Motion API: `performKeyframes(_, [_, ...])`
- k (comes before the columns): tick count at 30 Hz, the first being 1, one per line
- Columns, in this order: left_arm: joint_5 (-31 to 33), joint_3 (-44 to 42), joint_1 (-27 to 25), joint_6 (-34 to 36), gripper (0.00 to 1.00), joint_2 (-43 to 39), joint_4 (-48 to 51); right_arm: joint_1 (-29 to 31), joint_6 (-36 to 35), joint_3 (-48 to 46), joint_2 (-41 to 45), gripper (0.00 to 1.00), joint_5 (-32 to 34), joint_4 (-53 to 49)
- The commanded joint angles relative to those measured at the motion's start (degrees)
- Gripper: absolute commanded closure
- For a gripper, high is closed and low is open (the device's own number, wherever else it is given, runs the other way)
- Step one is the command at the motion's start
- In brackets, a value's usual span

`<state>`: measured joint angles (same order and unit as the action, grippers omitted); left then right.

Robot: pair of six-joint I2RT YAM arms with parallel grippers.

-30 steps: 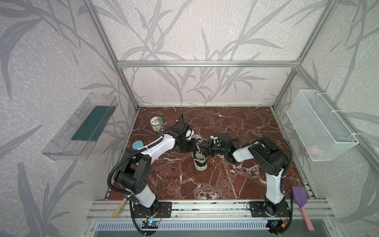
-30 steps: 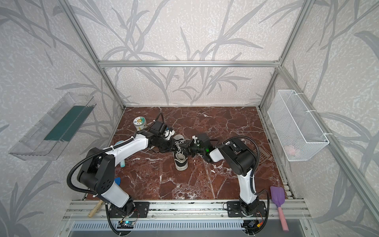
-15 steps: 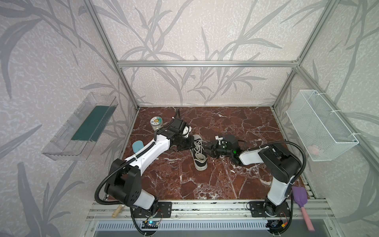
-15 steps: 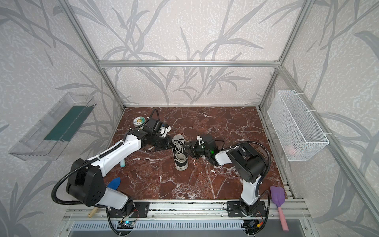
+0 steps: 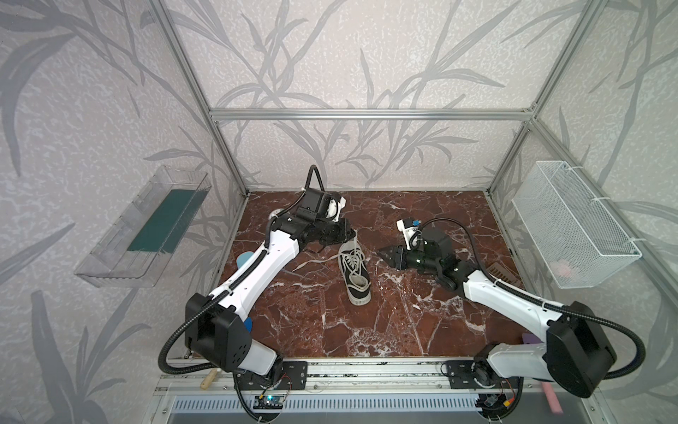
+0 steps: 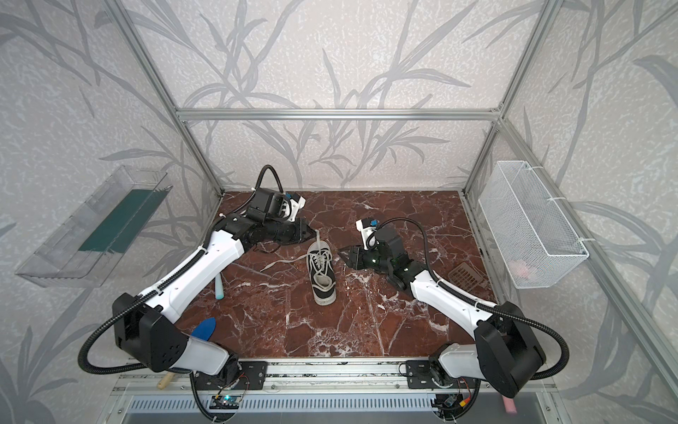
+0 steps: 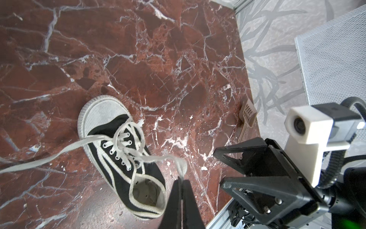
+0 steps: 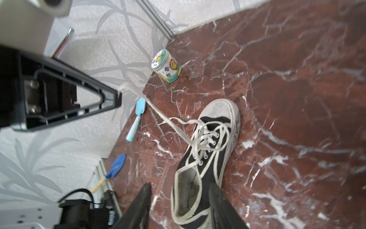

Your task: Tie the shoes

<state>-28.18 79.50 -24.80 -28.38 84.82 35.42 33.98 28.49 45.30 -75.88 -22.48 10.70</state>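
While the left gripper (image 7: 181, 179) pinches one lace (image 7: 158, 158) between closed jaws and holds it raised and taut, the shoe (image 5: 354, 271) lies near the middle of the bench (image 5: 367, 330), toe toward the back edge, heel toward the front. The right gripper (image 8: 179, 185) hangs near the shoe's right side, jaws parted and empty. No bow shows; the step in hand is judged to be drawing out the laces before crossing them. The free lace (image 7: 49, 156) trails toward the left edge, and the next move calls for the right gripper to take the taut strand from the left one. Front and right of the bench lie open; only two scoops sit near the right edge.
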Motion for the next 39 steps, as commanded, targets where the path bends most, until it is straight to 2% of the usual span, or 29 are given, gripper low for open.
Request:
performKeyframes(1, [-0.2, 1.3, -0.4, -2.0, 1.00, -1.7, -2.5, 0.7, -17.4, 0.5, -0.9, 0.50, -0.3, 1.9])
performKeyframes(5, [0.3, 0.5, -0.8, -3.3, 1.00, -2.9, -5.3, 1.1, -21.8, 1.5, -4.6, 0.50, -4.3, 8.6])
performKeyframes(8, [1.0, 0.3, -0.9, -3.9, 1.00, -3.2, -5.4, 1.6, -22.3, 2.2, -8.2, 0.50, -6.0, 15.6])
performKeyframes(18, [2.1, -2.5, -1.4, -4.9, 1.00, -5.5, -5.3, 1.9, -17.1, 13.1, -22.3, 0.53, -11.6, 22.6])
performKeyframes(21, [2.3, -3.5, -1.3, -5.1, 1.00, -6.0, -5.2, 2.0, -15.8, 15.1, -24.9, 0.64, -11.5, 22.6])
performKeyframes(24, [2.7, -4.3, -1.2, -5.1, 1.00, -6.4, -5.3, 2.1, -15.1, 15.9, -25.2, 0.84, -9.6, 20.9])
performKeyframes(25, [3.1, -4.5, -1.3, -5.0, 0.97, -6.6, -5.2, 2.0, -14.9, 15.9, -25.0, 0.89, -8.7, 20.2])
performKeyframes(26, [3.7, -4.8, -1.2, -4.9, 0.90, -6.8, -5.1, 2.0, -14.9, 15.7, -24.7, 0.94, -8.1, 19.6])
performKeyframes(27, [4.3, -5.0, -1.1, -4.9, 0.81, -6.9, -5.0, 2.0, -14.8, 15.5, -24.2, 0.96, -7.6, 19.1])
performKeyframes(31, [5.4, -7.2, 1.1, -4.7, 0.63, -8.0, -4.8, 2.0, -14.9, 12.6, -22.2, 1.00, -4.6, 17.9])
performKeyframes(35, [6.5, -12.2, 5.6, -4.8, 0.59, -9.8, -3.9, 2.0, -15.2, 10.0, -18.0, 1.00, -2.5, 15.5])
performKeyframes(39, [8.5, -20.3, 8.7, -6.3, 0.54, -11.3, -7.5, 2.0, -15.5, 8.7, -16.3, 1.00, -2.4, 14.1])
